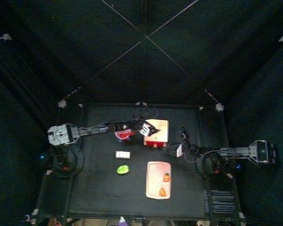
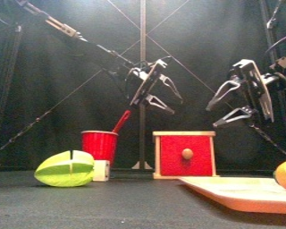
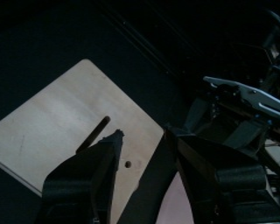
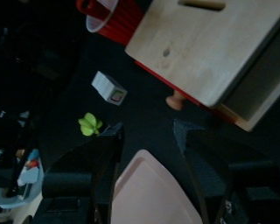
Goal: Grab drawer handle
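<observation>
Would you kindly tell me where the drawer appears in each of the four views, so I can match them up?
Top view: the drawer sits just above the table's middle, beside the red cup.
Front view: low centre, red front with a round knob.
Left wrist view: its pale top fills the left.
Right wrist view: upper right, pale top with knob below.
Shared landmark: the pink tray in front of it.

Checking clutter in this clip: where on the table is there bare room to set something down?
Bare table lies along the left side, beside the green object and white block, and between those and the pink tray. It is crowded at the back, where the red cup and drawer sit close together under both open grippers.
</observation>
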